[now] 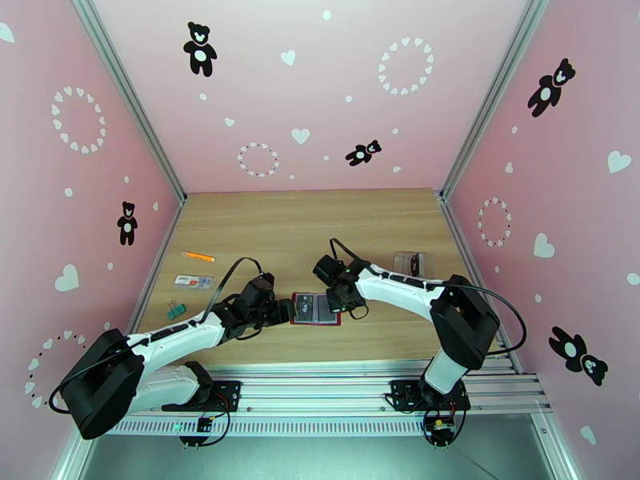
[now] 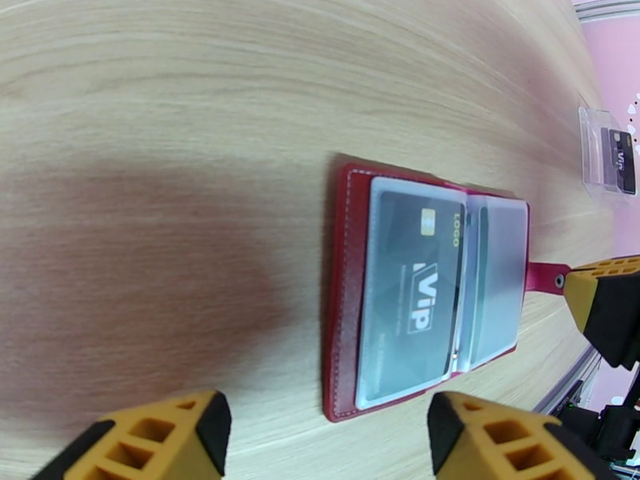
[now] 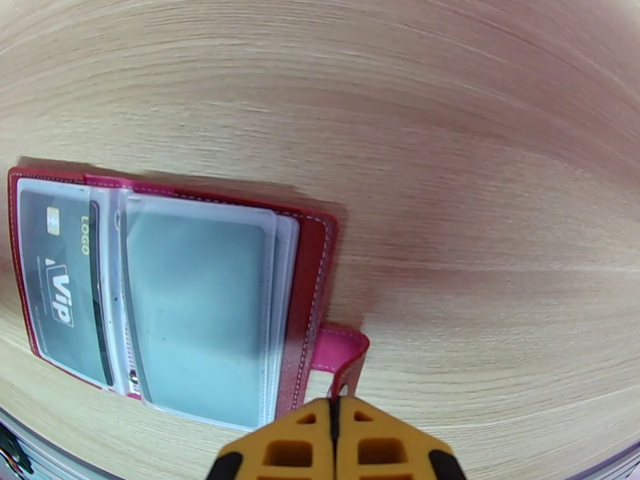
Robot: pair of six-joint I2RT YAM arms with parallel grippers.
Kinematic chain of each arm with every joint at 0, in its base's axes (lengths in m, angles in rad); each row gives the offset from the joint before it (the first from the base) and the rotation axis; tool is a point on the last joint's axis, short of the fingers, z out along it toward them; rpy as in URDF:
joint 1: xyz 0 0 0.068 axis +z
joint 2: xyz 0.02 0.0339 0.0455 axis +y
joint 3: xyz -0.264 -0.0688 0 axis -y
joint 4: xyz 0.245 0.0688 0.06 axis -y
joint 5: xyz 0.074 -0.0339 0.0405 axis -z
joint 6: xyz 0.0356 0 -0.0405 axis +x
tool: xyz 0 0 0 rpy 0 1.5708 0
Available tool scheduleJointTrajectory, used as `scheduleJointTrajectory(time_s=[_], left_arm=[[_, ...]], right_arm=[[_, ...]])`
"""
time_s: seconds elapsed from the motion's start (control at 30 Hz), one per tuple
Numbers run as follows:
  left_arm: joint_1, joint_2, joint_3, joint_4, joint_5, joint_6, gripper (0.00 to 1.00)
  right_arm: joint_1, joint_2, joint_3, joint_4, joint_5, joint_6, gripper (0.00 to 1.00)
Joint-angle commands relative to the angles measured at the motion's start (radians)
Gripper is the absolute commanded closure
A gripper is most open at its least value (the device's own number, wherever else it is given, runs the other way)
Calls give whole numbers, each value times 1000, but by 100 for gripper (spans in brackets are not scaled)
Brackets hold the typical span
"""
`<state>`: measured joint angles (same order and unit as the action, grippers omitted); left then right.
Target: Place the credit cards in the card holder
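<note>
- The right gripper (image 3: 336, 432) has its two yellow fingertips pressed together, pinching the end of the snap tab (image 3: 342, 355) of the card holder (image 3: 308, 298). The pink tab curls up off the table to meet the seam between the fingertips.
- The left gripper (image 2: 328, 442) is spread wide and grasps nothing. One yellow finger (image 2: 152, 438) sits off to one side of the card holder's outer edge and the other to the opposite side. Whether they touch the wood cannot be told.
- The card holder is a small dark-red booklet wallet lying open and flat, sleeves up, on the table (image 1: 320, 226). From above it sits in the near middle, directly between the two grippers, with the left gripper at its left edge and the right gripper at its right edge.
- One of the credit cards (image 2: 412, 294), dark grey with a gold chip and the words "VIP" and "LOGO", lies inside the clear sleeve on the wallet's left page.
- The right page holds a stack of plain grey sleeves (image 3: 196, 306); whether a card is inside them cannot be told.
- A clear plastic case (image 1: 410, 262) rests behind the right arm, well apart from the wallet, with a dark card (image 2: 618, 160) in it.
- Along the table's left side lie an orange pen (image 1: 198, 256), a white-and-red strip (image 1: 194, 280) and a green binder clip (image 1: 174, 310).
</note>
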<state>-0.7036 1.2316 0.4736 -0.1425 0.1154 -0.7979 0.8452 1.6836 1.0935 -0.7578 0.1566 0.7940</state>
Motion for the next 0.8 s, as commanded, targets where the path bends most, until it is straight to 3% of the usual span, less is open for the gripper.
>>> scheduleJointTrajectory(time_s=[0.0, 0.47, 0.77], left_arm=[[0, 32, 5, 30, 21, -10, 30], [-20, 230, 63, 172, 114, -16, 38], [-23, 216, 48, 317, 185, -70, 42]], right_arm=[[-15, -48, -34, 25, -31, -1, 100], [-29, -51, -73, 107, -107, -4, 100], [-40, -54, -102, 181, -186, -1, 100]])
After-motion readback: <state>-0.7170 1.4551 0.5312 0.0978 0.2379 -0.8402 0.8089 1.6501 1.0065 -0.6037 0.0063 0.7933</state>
